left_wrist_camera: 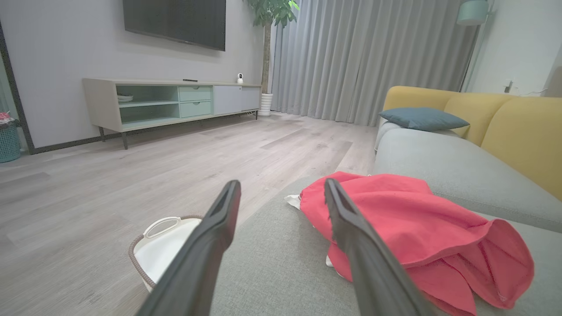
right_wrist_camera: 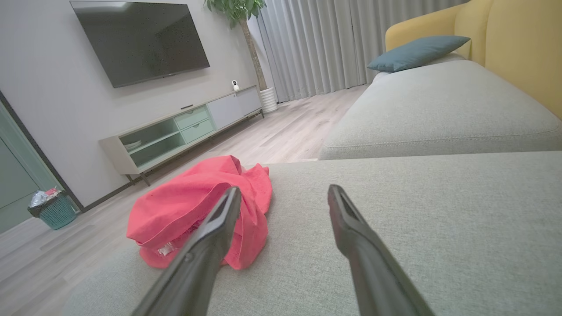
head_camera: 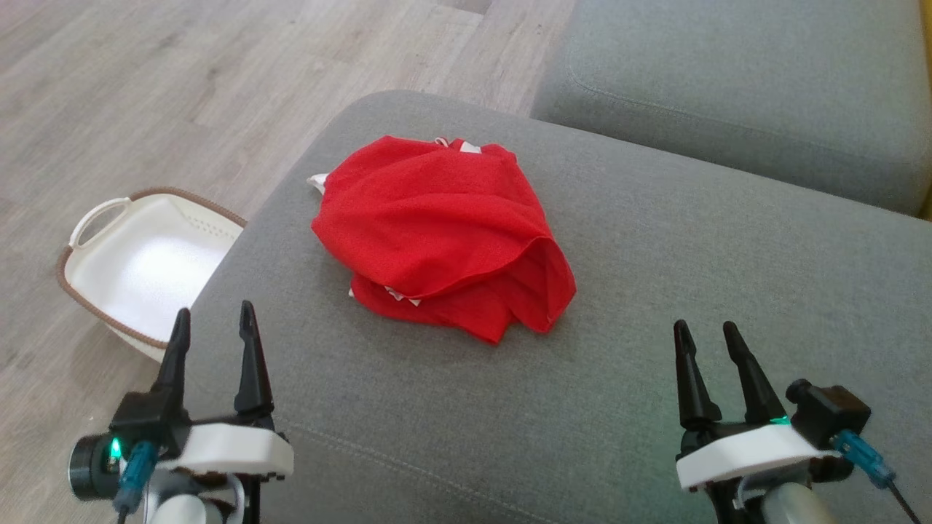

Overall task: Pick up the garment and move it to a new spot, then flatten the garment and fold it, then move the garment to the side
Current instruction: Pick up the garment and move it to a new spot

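The red garment (head_camera: 440, 233) lies crumpled in a loose heap on the grey sofa seat (head_camera: 582, 407), a little toward 11 o'clock from the middle of the head view. Scraps of white trim (head_camera: 317, 182) show at its 10 o'clock edge. Bare grey fabric lies between it and each hand.

The left hand (head_camera: 214, 311) hovers at the garment's 7 o'clock, over the seat's left edge, its 2 dark fingers spread and released, gripping nothing. The right hand (head_camera: 705, 327) hovers at the garment's 5 o'clock, well apart from the cloth, its fingers likewise spread and empty.

At the garment's 9 o'clock a white basket (head_camera: 145, 269) with a brown woven rim and a loop handle stands on the wooden floor (head_camera: 145, 87), just beside the seat, which hides part of it. At 1 o'clock is a second grey seat cushion (head_camera: 728, 94).

In the left wrist view a blue pillow (left_wrist_camera: 423, 118) lies on that cushion against the yellow backrest (left_wrist_camera: 518, 131). Across the floor a low TV cabinet (left_wrist_camera: 167, 103) stands under a wall-mounted TV (left_wrist_camera: 175, 22), with a small white camera (left_wrist_camera: 240, 78) on top. A potted plant (left_wrist_camera: 268, 52) stands beside grey curtains (left_wrist_camera: 369, 57). A teal bin (right_wrist_camera: 55, 210) sits at 9 o'clock in the right wrist view.
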`<state>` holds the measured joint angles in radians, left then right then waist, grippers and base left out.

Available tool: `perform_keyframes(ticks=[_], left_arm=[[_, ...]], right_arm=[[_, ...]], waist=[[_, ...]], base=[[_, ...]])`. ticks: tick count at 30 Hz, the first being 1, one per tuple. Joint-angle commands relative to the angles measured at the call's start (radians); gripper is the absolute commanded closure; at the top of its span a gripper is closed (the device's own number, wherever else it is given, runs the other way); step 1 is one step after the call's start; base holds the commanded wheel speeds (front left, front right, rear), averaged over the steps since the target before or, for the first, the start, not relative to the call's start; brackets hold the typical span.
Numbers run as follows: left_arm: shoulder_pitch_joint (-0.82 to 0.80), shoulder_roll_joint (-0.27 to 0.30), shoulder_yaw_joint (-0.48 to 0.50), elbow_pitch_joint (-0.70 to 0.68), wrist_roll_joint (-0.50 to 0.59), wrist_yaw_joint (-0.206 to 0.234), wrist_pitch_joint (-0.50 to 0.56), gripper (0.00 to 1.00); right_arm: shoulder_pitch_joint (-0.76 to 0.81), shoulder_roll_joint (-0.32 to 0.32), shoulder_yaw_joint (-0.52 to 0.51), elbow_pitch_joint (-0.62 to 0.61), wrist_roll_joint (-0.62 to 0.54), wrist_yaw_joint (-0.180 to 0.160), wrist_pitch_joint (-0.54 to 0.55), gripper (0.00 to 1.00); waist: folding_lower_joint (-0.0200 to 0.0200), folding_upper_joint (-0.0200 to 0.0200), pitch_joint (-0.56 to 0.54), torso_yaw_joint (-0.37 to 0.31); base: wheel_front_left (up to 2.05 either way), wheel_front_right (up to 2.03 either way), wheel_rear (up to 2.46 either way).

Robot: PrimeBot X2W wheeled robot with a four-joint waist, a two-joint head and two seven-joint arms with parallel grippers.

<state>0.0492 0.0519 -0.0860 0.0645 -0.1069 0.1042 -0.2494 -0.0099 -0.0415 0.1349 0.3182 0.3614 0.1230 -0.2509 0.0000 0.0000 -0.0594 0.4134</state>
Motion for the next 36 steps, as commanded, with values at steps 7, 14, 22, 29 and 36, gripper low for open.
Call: perform_keyframes(ticks=[7,14,22,29,36], left_arm=[[-0.145,0.029,0.049,0.025,0.008,-0.06,-0.012,0.0],[-0.373,0.099,0.022,0.225,-0.008,-0.163,0.057,0.0],[-0.655,0.189,-0.077,0.476,-0.061,-0.231,0.265,0.0],[-0.796,0.263,-0.258,0.62,-0.161,-0.234,0.361,0.0],[-0.867,0.308,-0.366,0.707,-0.244,-0.235,0.372,0.0]], right_arm=[[-0.054,-0.009,-0.007,-0.055,-0.02,0.008,-0.011,0.0],[-0.096,-0.009,-0.086,-0.093,-0.072,0.008,-0.011,0.0],[-0.141,-0.009,-0.154,-0.138,-0.124,0.008,-0.011,0.0],[-0.168,-0.009,-0.151,-0.163,-0.133,0.008,-0.011,0.0],[-0.183,-0.009,-0.144,-0.171,-0.131,0.008,-0.011,0.0]], waist=[[0.0,0.0,0.063,-0.053],[0.0,0.0,0.177,-0.137],[0.0,0.0,0.291,-0.221],[0.0,0.0,0.369,-0.259],[0.0,0.0,0.408,-0.285]], base=[[0.0,0.0,0.0],[0.0,0.0,0.0],[0.0,0.0,0.0],[0.0,0.0,0.0],[0.0,0.0,0.0]])
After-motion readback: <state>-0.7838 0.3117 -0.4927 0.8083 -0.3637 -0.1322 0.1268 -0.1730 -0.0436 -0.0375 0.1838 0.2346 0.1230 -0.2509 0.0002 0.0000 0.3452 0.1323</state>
